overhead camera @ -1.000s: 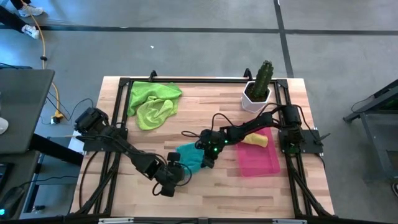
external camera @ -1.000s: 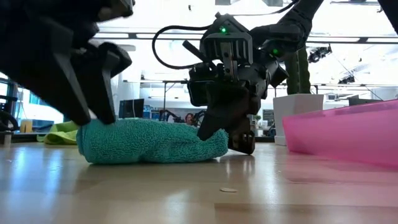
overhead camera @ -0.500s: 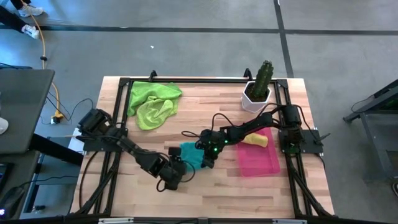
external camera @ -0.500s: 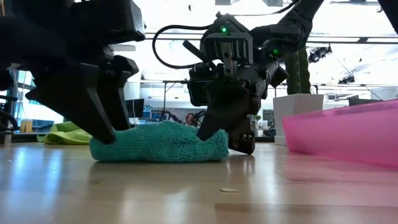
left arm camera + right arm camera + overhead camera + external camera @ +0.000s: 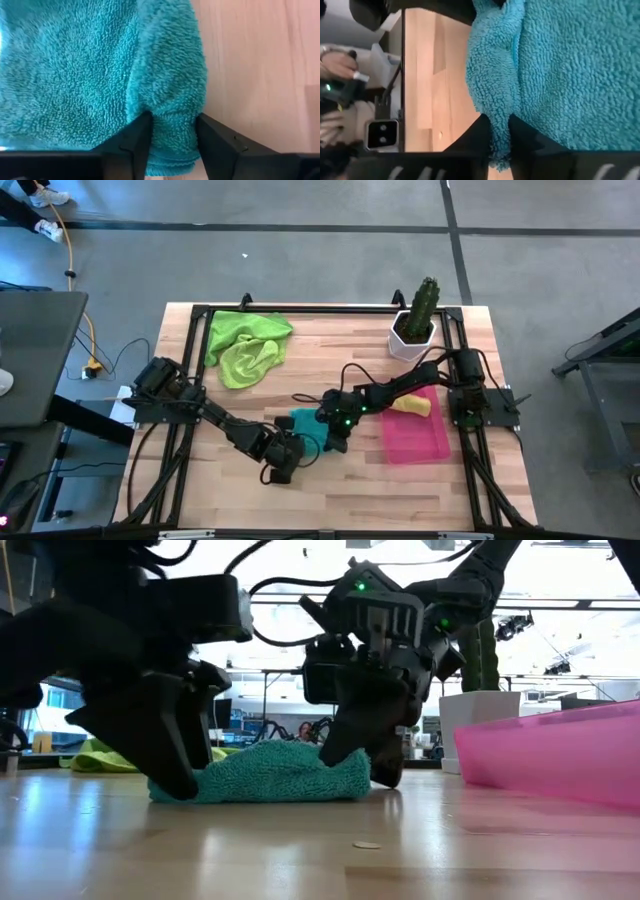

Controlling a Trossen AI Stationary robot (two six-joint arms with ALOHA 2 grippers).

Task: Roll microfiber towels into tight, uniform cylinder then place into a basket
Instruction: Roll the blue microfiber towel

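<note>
The teal microfiber towel [image 5: 305,425] lies bunched on the table's middle, between my two grippers. My left gripper [image 5: 172,145] stands at the towel's near left end, closing on a thick fold. My right gripper [image 5: 500,137] is at its right end, shut on a thin fold. Two lime green towels [image 5: 245,345] lie crumpled at the far left. The pink basket [image 5: 420,442] sits at the right with a yellow rolled towel [image 5: 412,405] in its far end. My left gripper is closing on a thick rolled fold at the towel's end [image 5: 172,117] between its two fingers, which come steeply from above and slant toward the table's right. The fold fills the gap. The towel rests on the table. My right gripper pinches a thin fold at the towel's edge [image 5: 499,127] between its two fingers, slanting down from the table's right side. Several layers show in the fold. The towel lies on the table below it.
A white pot with a green cactus [image 5: 415,325] stands at the far right, behind the basket. Black frame rails [image 5: 300,310] run along the table's edges. Bare wood [image 5: 330,490] lies in front of the towel.
My left gripper has gone down and toward the table's right and far side, into the towel's left end. That end has slid toward the right, so the towel is shorter. Its right end has stayed in my right gripper.
</note>
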